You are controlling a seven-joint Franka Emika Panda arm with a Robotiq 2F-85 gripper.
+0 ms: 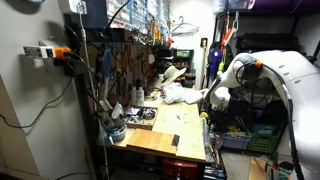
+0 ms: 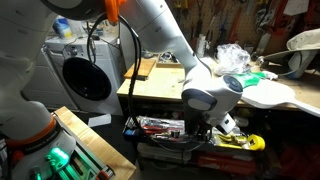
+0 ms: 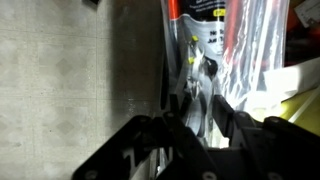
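In the wrist view my gripper (image 3: 195,115) points down beside a tiled floor, its dark fingers still about half open on the lower edge of a clear plastic package (image 3: 215,50) with a red and black label. In an exterior view the gripper (image 2: 203,128) hangs below the front edge of the wooden workbench (image 2: 160,85), just above a low shelf of tools (image 2: 165,127); its fingertips are hidden there. In an exterior view the gripper (image 1: 213,100) is at the bench's side.
A crumpled clear bag (image 2: 232,55) lies on the bench top. A white washing machine (image 2: 85,75) stands beside the bench. A yellow tool (image 2: 245,142) lies on the low shelf. A pegboard of tools (image 1: 120,60) rises behind the workbench (image 1: 165,135).
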